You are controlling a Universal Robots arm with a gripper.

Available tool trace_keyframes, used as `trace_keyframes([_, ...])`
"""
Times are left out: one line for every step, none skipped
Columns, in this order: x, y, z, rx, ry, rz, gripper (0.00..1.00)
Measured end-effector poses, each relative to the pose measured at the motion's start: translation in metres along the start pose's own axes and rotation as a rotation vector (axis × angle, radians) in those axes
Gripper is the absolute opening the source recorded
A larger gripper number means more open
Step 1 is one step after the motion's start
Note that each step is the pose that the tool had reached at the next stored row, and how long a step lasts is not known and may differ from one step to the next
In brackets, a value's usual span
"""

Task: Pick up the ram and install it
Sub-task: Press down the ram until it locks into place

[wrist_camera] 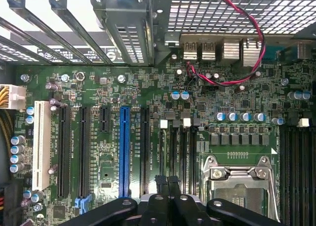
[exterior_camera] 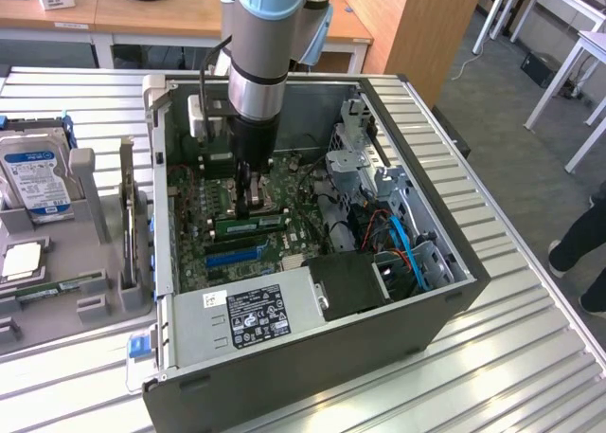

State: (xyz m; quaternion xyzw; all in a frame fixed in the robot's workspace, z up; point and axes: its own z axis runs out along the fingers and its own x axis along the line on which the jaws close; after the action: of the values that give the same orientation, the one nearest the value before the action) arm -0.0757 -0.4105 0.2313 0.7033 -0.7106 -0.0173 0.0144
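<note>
End effector (exterior_camera: 252, 204) down inside open computer case (exterior_camera: 445, 291), fingers (wrist_camera: 167, 182) pinched together, nothing visibly held. Ram (exterior_camera: 248, 225) lies just below, seemingly seated in slot on motherboard (exterior_camera: 204, 248), so closed tips probably serve to press it home. Case sits on table (exterior_camera: 530, 357); hard drive (exterior_camera: 36, 177) in tray at exterior view's left.

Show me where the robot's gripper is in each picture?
Exterior view: the gripper reaches down inside the computer case, shut, over the green motherboard.
Wrist view: the gripper sits between the blue slot and the silver socket.
Shared landmark: the blue slot.
</note>
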Motion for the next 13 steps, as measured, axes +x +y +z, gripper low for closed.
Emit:
trace_keyframes([0.0000,0.0000,0.0000,0.0000,0.0000,0.000,0.11])
trace_keyframes([0.0000,0.0000,0.0000,0.0000,0.0000,0.000,0.11])
trace_keyframes([0.0000,0.0000,0.0000,0.0000,0.0000,0.000,0.11])
trace_keyframes([-0.0001,-0.0001,0.0003,0.0001,-0.0002,0.000,0.11])
trace_keyframes([-0.0001,-0.0001,0.0009,0.0003,-0.0005,0.000,0.11])
trace_keyframes([-0.0001,-0.0001,0.0014,0.0002,-0.0004,0.000,0.11])
trace_keyframes([0.0000,-0.0001,0.0018,0.0001,-0.0001,0.000,0.11])
trace_keyframes([0.0000,-0.0001,0.0023,0.0001,-0.0002,0.000,0.11])
trace_keyframes([0.0000,-0.0001,0.0026,0.0000,0.0000,0.000,0.11])
trace_keyframes([0.0000,-0.0001,0.0026,0.0000,0.0000,0.000,0.11])
trace_keyframes([0.0000,-0.0001,0.0026,0.0000,0.0000,0.000,0.11])
trace_keyframes([0.0000,-0.0001,0.0026,0.0000,0.0000,0.000,0.11])
trace_keyframes([0.0000,-0.0001,0.0027,0.0000,0.0000,0.000,0.11])
